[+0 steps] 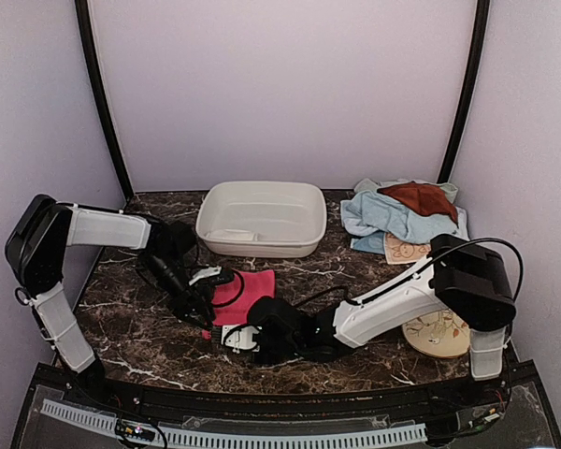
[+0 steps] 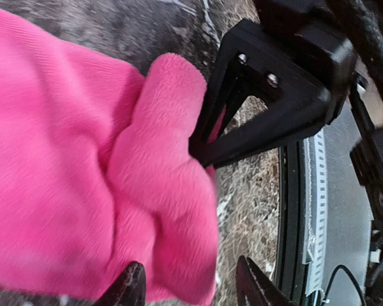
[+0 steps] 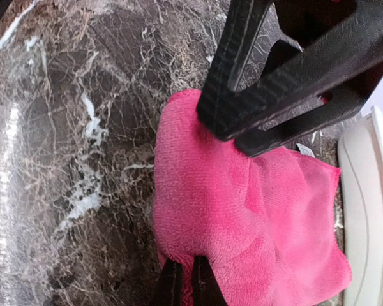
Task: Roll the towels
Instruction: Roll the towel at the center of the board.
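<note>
A bright pink towel (image 1: 246,293) lies bunched on the dark marble table, in front of the basin. My left gripper (image 1: 204,304) is at its left edge. In the left wrist view that gripper (image 2: 193,287) is open, a thick fold of the pink towel (image 2: 83,166) lies between its fingers, and the right finger stands clear of the cloth. My right gripper (image 1: 232,337) reaches in from the right. The right wrist view shows it (image 3: 186,287) shut on the pink towel (image 3: 242,210) at its near edge. More towels lie piled at the back right: light blue (image 1: 393,217), rust-brown (image 1: 419,196) and patterned beige (image 1: 407,250).
A white plastic basin (image 1: 262,192) stands at the back centre, just behind the pink towel. A round beige disc with a leaf pattern (image 1: 439,332) lies at the right, partly under the right arm. The two grippers are close together over the towel.
</note>
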`<action>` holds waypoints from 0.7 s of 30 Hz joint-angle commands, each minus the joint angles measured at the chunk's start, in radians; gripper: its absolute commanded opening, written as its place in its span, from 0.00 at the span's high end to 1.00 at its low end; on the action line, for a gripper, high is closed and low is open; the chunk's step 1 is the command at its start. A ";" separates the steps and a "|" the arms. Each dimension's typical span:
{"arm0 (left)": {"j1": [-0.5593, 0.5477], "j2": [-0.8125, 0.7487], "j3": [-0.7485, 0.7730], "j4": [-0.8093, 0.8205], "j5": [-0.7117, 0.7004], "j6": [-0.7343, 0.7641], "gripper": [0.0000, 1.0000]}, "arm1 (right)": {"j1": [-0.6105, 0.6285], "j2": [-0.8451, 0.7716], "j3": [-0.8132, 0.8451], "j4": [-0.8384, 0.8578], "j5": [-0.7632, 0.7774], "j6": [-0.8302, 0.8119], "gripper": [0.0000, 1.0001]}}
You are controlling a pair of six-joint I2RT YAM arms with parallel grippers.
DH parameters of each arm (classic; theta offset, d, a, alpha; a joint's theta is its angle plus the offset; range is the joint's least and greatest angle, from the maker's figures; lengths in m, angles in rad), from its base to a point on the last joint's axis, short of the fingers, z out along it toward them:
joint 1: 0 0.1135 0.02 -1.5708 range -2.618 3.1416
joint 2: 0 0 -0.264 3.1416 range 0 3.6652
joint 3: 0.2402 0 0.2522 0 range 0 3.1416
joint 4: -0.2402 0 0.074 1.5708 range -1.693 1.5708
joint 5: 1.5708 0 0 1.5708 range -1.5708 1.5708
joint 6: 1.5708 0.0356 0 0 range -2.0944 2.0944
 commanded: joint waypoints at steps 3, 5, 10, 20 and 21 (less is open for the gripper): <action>0.102 -0.192 -0.113 0.088 -0.019 0.027 0.49 | -0.076 0.012 0.025 -0.185 -0.276 0.315 1.00; 0.120 -0.236 -0.158 0.116 -0.042 0.038 0.49 | -0.108 0.025 0.064 -0.220 -0.367 0.389 1.00; 0.120 -0.370 -0.246 0.193 -0.115 0.068 0.49 | -0.207 0.066 0.113 -0.239 -0.618 0.592 1.00; -0.098 -0.480 -0.295 0.325 -0.302 0.099 0.41 | -0.360 0.176 0.160 -0.100 -1.071 1.009 1.00; -0.124 -0.472 -0.302 0.353 -0.323 0.097 0.40 | -0.365 0.180 0.168 -0.113 -1.071 1.018 1.00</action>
